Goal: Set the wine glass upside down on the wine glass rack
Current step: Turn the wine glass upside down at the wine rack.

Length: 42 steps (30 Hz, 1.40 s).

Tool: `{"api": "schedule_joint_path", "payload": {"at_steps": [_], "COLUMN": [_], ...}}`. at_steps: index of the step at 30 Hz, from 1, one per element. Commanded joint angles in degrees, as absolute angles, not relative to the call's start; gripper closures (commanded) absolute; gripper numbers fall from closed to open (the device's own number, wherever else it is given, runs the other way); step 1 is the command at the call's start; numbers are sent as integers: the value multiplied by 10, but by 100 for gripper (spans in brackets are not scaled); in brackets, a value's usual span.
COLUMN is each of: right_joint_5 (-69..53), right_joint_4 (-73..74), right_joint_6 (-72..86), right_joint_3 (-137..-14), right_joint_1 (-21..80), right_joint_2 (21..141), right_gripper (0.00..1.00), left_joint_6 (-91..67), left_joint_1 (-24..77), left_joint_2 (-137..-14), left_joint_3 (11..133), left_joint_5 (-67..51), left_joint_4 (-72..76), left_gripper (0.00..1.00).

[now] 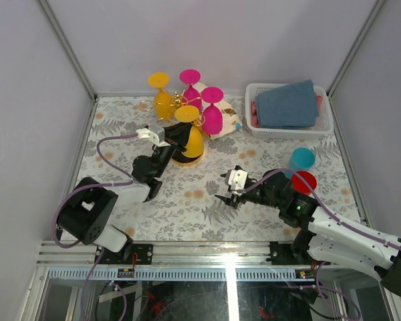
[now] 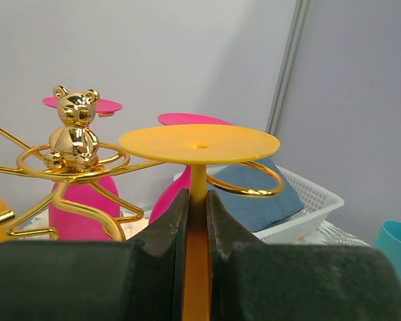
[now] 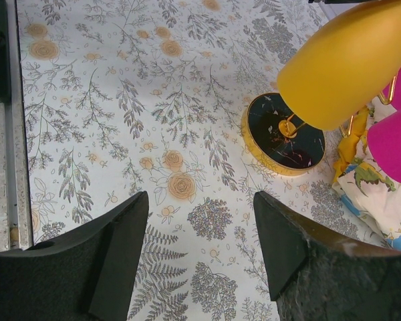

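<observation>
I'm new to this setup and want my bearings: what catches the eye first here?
A gold wire rack stands at the far side of the table, hung with upturned pink glasses. The left gripper is shut on the stem of a yellow wine glass, foot up, beside the rack's gold bear.

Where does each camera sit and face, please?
Top external: above and behind, looking down on the table; left arm and right arm show.
Left wrist: looks level at the wine glass rack; left pincer shut on the yellow wine glass stem.
Right wrist: looks down at the rack's base; open right pincer shows.
Shared: all show the yellow wine glass.
</observation>
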<state>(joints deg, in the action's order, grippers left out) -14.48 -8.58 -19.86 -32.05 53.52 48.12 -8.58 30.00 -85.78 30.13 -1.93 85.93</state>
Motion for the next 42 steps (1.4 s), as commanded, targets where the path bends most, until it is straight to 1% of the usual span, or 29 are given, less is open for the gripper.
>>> {"api": "schedule_joint_path", "payload": {"at_steps": [1, 12, 20, 25, 30, 33, 38, 39, 42], "right_joint_5": [-141, -139, -140, -140, -141, -139, -124, -120, -111], "right_joint_4": [-114, -110, -108, -109, -113, -113, -111, -108, -99], "right_joint_6": [-191, -192, -191, -189, -189, -190, -186, -184, -180], "right_joint_3": [-339, -337, -337, -336, -335, -336, -339, -340, -345], "right_joint_1": [539, 538, 538, 538, 538, 538, 539, 539, 538], "right_joint_2": [482, 478, 477, 478, 480, 482, 487, 489, 494], "right_gripper": [29, 29, 29, 29, 28, 28, 28, 28, 28], "left_joint_6": [-85, -42, -35, -27, -24, -24, -27, -27, -26], "left_joint_1": [303, 329, 335, 335, 336, 336, 336, 336, 336], "left_joint_2": [-873, -894, -897, -892, -883, -875, -863, -861, -854], "left_joint_3": [327, 348, 353, 345, 328, 315, 299, 297, 297], "left_joint_5": [31, 70, 30, -18, -43, -45, -31, -29, -30], "left_joint_4": [882, 853, 845, 858, 865, 866, 866, 863, 852], "left_gripper": [100, 100, 100, 100, 99, 94, 77, 72, 63]}}
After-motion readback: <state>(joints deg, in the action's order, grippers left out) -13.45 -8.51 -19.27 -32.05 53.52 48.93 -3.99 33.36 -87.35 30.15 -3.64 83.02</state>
